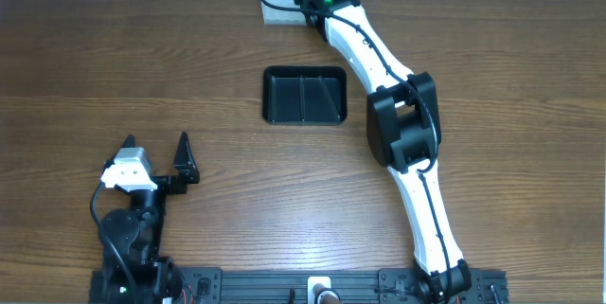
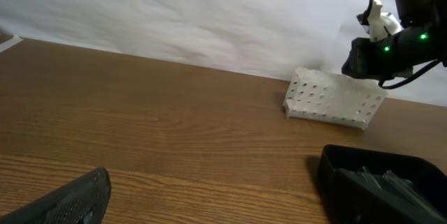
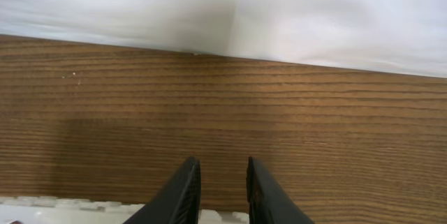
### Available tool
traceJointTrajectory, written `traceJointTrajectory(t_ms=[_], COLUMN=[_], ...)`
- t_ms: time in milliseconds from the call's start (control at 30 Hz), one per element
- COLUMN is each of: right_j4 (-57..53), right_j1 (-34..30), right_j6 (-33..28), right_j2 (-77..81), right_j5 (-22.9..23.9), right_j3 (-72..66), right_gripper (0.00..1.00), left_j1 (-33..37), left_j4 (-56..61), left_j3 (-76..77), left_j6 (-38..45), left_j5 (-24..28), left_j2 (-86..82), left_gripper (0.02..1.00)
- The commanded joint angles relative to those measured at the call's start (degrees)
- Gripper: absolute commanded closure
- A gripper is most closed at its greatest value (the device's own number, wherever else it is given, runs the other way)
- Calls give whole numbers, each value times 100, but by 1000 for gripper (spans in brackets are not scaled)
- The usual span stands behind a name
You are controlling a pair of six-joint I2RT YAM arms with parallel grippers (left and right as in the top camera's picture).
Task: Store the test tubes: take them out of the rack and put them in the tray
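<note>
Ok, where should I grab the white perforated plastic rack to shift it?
Probably pinch the white perforated plastic rack across its narrow width, coming straight down with the right gripper above it. It lies flat, a low block whose long walls look parallel.

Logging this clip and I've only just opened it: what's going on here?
The right gripper is at the far side of the table, its fingers slightly apart and empty, just above the white rack. The black tray sits mid-table, nearer the arms, and seems to hold a few clear tubes. The left gripper rests open near its own base, away from both.
</note>
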Motion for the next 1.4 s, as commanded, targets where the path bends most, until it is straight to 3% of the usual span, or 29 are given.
traceJointTrajectory(t_ms=[33, 633, 733, 1067, 1400], right_j4=[-20, -212, -326, -726, -625], right_j1=[68, 118, 118, 98, 98], right_j6=[-13, -138, -138, -136, -136], right_j2=[-380, -1158, -1178, -852, -404], right_j5=[-2, 0, 0, -2, -4], right_j3=[168, 177, 177, 142, 142], right_gripper=[772, 774, 581, 207, 183], left_j1=[-24, -24, -24, -24, -24], left_j4=[-26, -26, -26, -26, -26], left_j3=[-24, -24, -24, -24, -24], left_j6=[105, 107, 107, 107, 107], left_j5=[57, 57, 57, 57, 57], left_j2=[-44, -44, -44, -44, -44], left_gripper=[20, 20, 23, 20, 20])
